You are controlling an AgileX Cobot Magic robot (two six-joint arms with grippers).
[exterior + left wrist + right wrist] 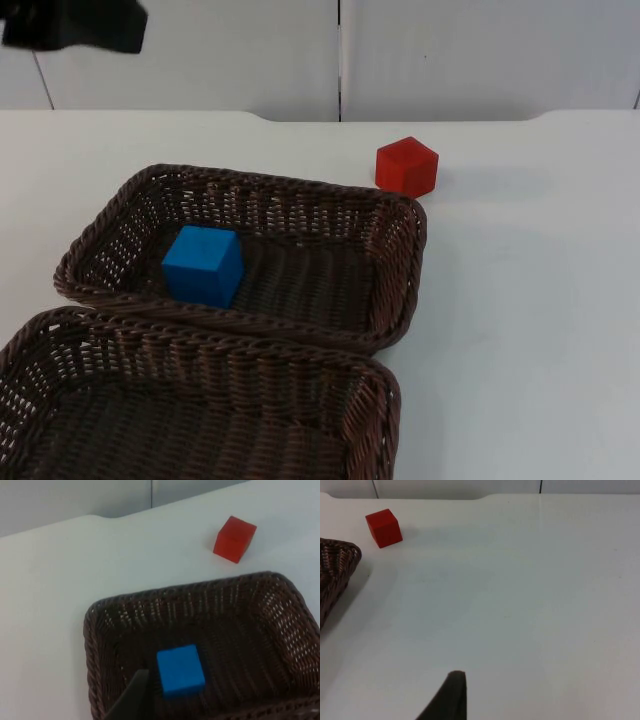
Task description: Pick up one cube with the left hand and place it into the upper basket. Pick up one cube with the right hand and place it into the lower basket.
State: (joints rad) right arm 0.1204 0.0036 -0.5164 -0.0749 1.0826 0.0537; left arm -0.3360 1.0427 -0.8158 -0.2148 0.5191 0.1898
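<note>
Risk lies with the red cube [407, 167], just beside the upper basket [400, 215] far right corner (blue cube [203, 265] already inside): the right gripper [451, 700], state indeterminable, could nudge it into the wicker. Left gripper [131, 700] waits, state likewise unclear.

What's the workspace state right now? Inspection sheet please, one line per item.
Surface: white table, bare around the baskets.
Job's things: blue cube inside upper basket; red cube on the table beside that basket's far right corner; lower basket holds no cube.
Clutter: nothing seen.
End effectors: left end effector above the upper basket, near the blue cube; right end effector over bare table.
Surroundings: grey partition wall behind the table.
</note>
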